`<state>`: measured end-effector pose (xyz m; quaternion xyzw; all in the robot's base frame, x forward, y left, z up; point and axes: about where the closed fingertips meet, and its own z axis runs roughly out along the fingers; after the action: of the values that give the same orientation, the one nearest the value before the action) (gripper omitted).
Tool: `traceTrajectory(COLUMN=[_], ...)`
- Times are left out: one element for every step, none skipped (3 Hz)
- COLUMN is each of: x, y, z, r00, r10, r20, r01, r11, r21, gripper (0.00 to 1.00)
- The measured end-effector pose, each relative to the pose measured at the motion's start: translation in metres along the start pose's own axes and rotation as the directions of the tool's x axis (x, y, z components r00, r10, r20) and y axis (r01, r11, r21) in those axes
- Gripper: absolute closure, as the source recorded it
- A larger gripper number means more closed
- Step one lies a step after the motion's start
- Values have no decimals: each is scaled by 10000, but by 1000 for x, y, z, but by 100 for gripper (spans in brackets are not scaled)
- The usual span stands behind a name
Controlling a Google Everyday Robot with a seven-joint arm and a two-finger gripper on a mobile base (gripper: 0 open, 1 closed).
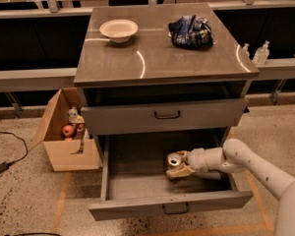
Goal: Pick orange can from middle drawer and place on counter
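Reaching into open middle drawer (137, 181) from right, my pincer (178, 164) sits low over grey floor, fingers closed around orange can (174, 160). Can stands right of drawer centre, silver lid showing. Taller drawer (137, 118) above is shut. Cardboard box (64, 151) on floor at left. Bench (152, 58) carries white bowl (118, 30) back left, dark blue snack bag (190, 31) back right, well apart.
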<state>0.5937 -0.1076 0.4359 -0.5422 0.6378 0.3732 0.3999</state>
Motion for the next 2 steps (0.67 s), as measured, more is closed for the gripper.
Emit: traceTrajectory(x=[-32, -71], y=[2, 16], z=[-41, -94], r00=[9993, 9974], r10=[190, 304], r20=[333, 648], r01=[-219, -409], r11=[9959, 9852], r21=[882, 1662], gripper=[100, 100])
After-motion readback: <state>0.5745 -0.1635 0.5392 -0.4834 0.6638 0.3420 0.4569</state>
